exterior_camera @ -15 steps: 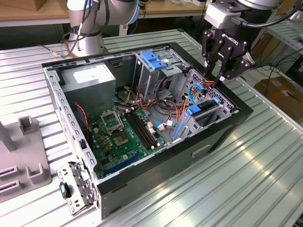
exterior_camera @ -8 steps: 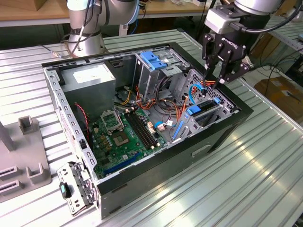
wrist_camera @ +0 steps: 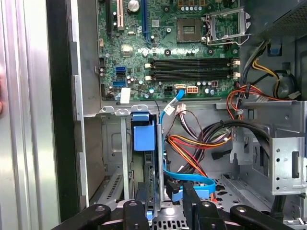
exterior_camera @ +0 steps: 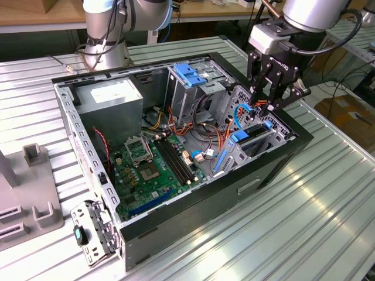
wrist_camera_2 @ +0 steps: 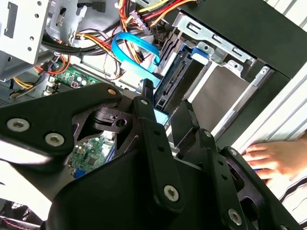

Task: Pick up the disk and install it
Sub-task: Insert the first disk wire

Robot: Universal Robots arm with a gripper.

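Disk: the disk (exterior_camera: 252, 137) stands on edge in the drive cage (exterior_camera: 261, 151) at the front corner of the open computer case (exterior_camera: 193, 228), which lies on the ribbed metal surface (exterior_camera: 293, 234).
Hand: the hand (exterior_camera: 263, 104) hangs just above that cage with its fingers spread wider than the disk is thick. As far as I can see it grips nothing.
Direction: the disk lies directly under the hand.
Long axis: in the first wrist view the disk (wrist_camera: 144, 136) runs along its slot from the hand (wrist_camera: 163, 211) toward the motherboard (wrist_camera: 158, 48), with a finger on either side of its thin edge.
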